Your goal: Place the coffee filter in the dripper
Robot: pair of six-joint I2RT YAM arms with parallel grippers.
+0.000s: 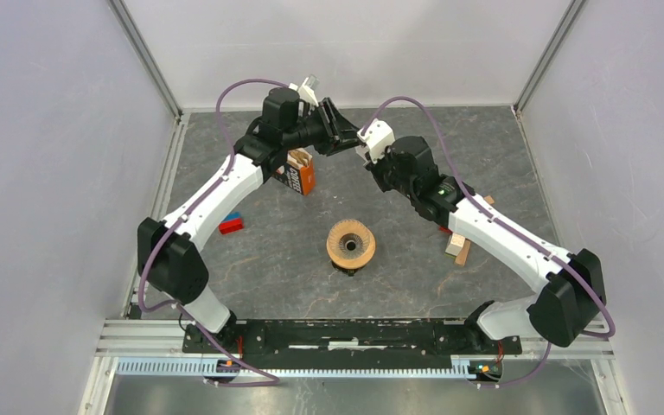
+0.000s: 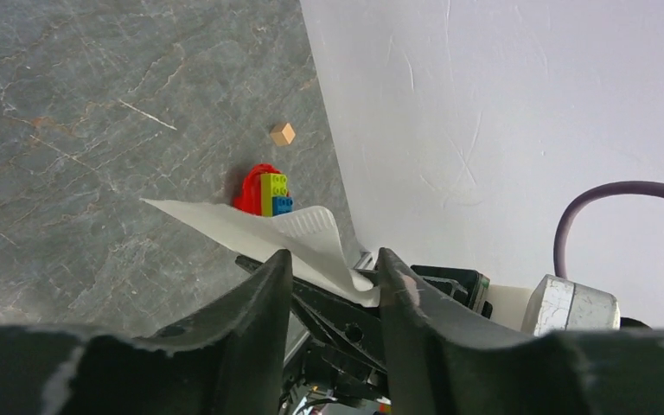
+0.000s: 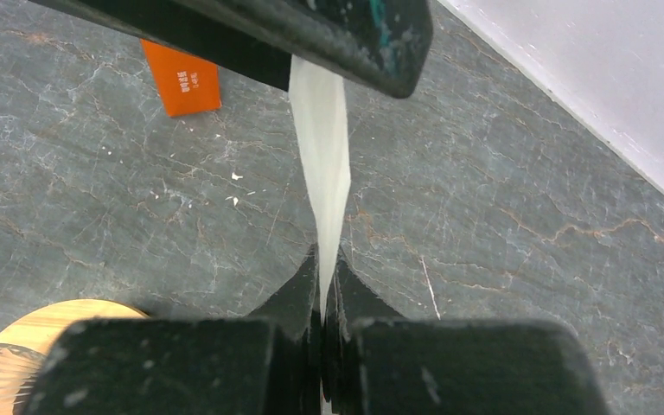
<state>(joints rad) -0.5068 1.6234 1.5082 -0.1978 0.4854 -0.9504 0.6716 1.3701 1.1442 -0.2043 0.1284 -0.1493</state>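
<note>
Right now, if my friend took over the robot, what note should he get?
The right gripper: fingers shut on the coffee filter, holding it up edge-on at the far side.
The left gripper: fingers open on either side of the filter's other end, apparently not pinching it.
The dripper: stands in the middle, nearer the arm bases, opening up, nothing inside.
Done: filter is lifted.
Left to do: carry it over to the dripper and seat it inside.
</note>
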